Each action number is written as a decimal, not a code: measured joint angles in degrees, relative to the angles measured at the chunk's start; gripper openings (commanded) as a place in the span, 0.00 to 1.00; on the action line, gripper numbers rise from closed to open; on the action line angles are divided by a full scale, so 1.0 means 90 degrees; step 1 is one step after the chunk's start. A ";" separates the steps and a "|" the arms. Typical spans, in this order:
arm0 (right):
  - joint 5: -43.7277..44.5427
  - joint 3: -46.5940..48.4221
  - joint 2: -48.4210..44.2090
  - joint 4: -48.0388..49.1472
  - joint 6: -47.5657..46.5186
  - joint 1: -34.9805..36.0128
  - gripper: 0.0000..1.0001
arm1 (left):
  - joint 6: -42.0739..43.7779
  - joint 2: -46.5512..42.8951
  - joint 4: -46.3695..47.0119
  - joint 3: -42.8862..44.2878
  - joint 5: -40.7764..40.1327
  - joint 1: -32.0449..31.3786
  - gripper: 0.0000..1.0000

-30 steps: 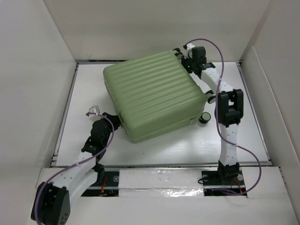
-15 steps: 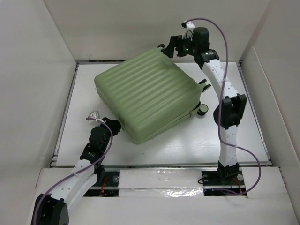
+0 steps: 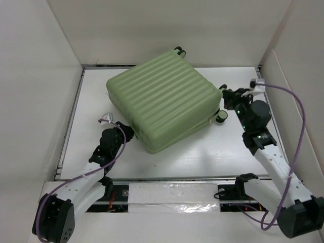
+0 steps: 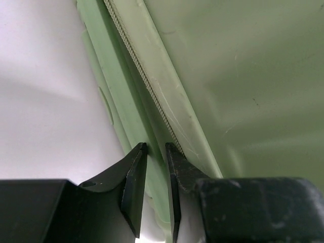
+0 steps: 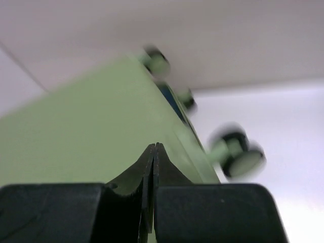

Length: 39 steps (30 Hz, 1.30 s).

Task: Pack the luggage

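Pale green and ribbed, the luggage is lying flat on the white tabletop, turned at an angle and sitting toward the far side. Plain white walls are closing in the tabletop on the left, the far side and the right. The left arm's fingers are sitting at the case's near-left corner with a narrow gap over the zipper rim; whether they are pinching it, I cannot tell. The right arm's fingers are pressing together on nothing, just beside the right corner near a black wheel.
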 measured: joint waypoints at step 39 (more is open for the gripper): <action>0.0748 -0.3084 0.0835 0.0736 0.1141 0.0022 0.00 | 0.0219 0.8459 -0.1821 1.0642 0.1807 0.2990 0.47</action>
